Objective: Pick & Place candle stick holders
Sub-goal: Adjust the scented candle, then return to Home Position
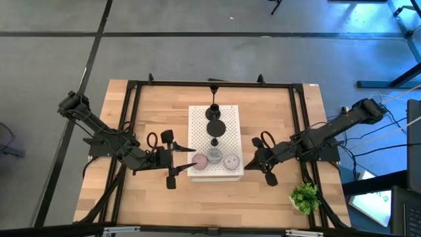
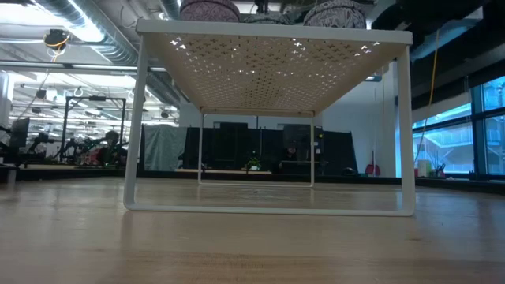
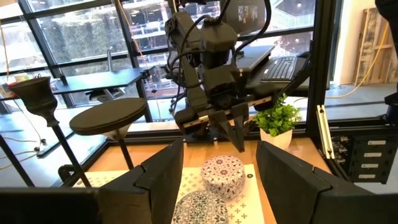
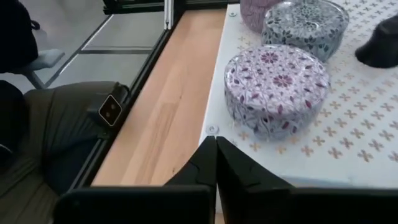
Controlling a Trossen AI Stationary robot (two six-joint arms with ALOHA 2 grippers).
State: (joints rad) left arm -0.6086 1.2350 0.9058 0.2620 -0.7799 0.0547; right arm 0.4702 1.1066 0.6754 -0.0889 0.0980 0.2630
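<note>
The right gripper [image 1: 258, 162] is sitting pinched shut, empty, beside the perforated white board [image 1: 231, 118] — three round pucks [image 1: 215, 157] and black stemmed holders [image 1: 215, 127] are standing on it. Left gripper [image 1: 172, 160] is gaping, empty. The right wrist view is showing the lavender puck [image 4: 277, 87] — floral-patterned.

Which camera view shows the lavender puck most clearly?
The right wrist view: the lavender puck is large in the picture, its flower pattern plain, on the white board. The high view shows it as a small disc, the left wrist view at medium size, and the low view only its side.
</note>
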